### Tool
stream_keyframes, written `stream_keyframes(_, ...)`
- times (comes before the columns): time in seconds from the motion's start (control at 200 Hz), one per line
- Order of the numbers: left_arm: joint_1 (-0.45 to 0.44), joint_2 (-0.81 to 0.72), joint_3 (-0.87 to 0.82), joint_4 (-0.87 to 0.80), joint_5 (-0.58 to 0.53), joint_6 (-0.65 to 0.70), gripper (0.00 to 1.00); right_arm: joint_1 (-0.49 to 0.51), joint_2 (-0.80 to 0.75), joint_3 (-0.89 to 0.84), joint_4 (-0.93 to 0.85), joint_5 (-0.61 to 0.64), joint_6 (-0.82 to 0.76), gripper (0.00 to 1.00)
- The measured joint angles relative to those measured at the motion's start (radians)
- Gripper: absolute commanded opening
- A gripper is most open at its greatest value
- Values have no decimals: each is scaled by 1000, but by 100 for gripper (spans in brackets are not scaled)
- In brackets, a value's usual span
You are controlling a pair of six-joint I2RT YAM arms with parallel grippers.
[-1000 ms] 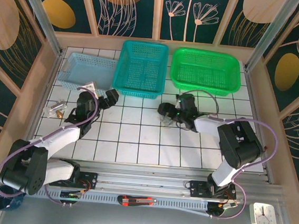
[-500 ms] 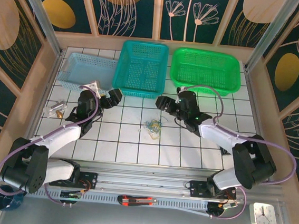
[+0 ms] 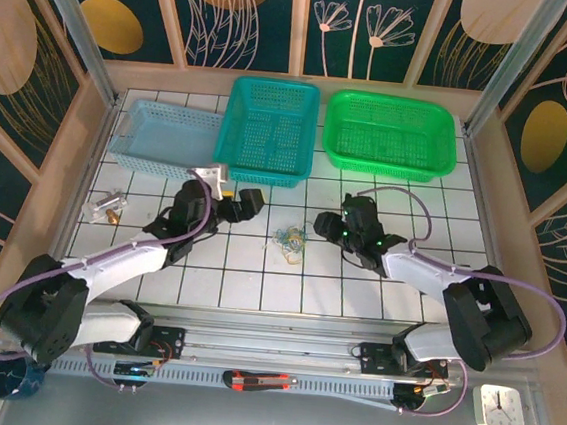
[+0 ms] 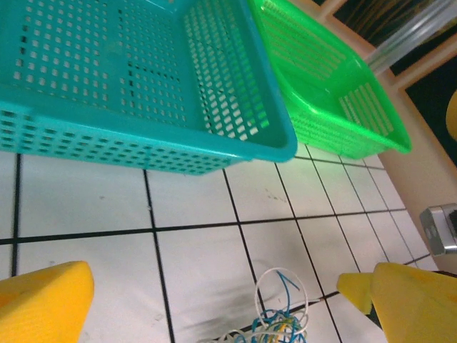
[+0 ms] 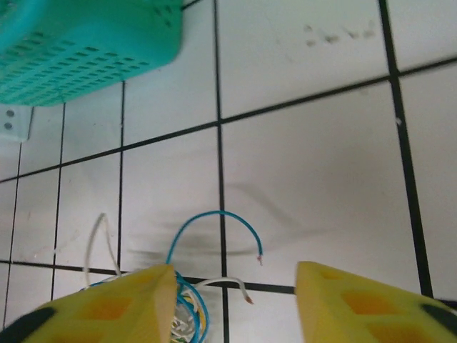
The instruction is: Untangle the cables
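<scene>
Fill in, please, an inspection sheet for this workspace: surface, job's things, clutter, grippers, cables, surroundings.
Surface: white tiled table, dark grid lines.
Job's things: tangled wires, blue, yellowish and white, lying on the tiles between the grippers.
Clutter: light blue basket, teal basket and green basket along the far edge; small metal part at the left.
Grippers: left gripper open, beside the wires; right gripper with fingers apart, nothing clamped.
Cables: purple arm cables loop off both arms.
Surroundings: leaf-patterned wall panels in wooden frames.
</scene>
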Motion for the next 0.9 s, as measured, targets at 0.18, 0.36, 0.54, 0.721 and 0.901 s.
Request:
stream_keyframes(0.18,-90,97,63,-44,-70,40,99,-4,6,-29,42,-9,56,41)
stream_keyframes(0.36,-130,165,95,-73,-100,56,99,-4,38,-29,99,-30,87,41)
stream_keyframes(0.54,-141,171,112,-80,-113,64,99,-4,69,-29,126,-47,105,39)
stream_keyframes(0.721,-143,171,116,-82,-125,67,99,-4,95,-29,150,-60,117,33)
stream_keyframes(0.901,-143,171,116,-86,-131,67,99,-4,116,-29,175,-72,129,32)
